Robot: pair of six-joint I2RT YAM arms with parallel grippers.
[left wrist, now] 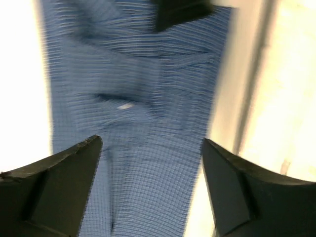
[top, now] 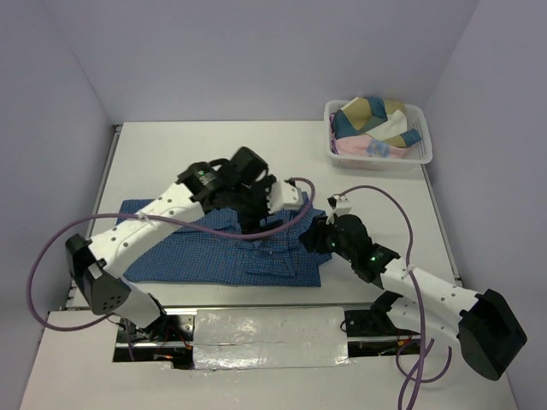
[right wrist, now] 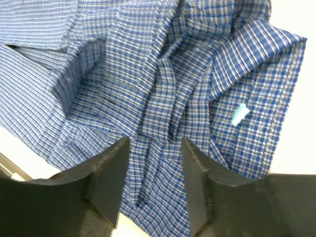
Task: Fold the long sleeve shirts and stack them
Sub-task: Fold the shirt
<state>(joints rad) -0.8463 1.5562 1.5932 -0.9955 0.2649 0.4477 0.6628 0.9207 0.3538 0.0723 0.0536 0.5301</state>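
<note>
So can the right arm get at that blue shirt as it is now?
Probably yes. The right arm has its jaws open right over the blue checked shirt, and nothing lies between them and the cloth.

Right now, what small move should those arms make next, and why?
Probably lower the right pincer and close it on the rumpled fold under its open jaws: the blue checked shirt lies bunched there, not yet flat. The left pincer hangs open over smoother cloth.
</note>
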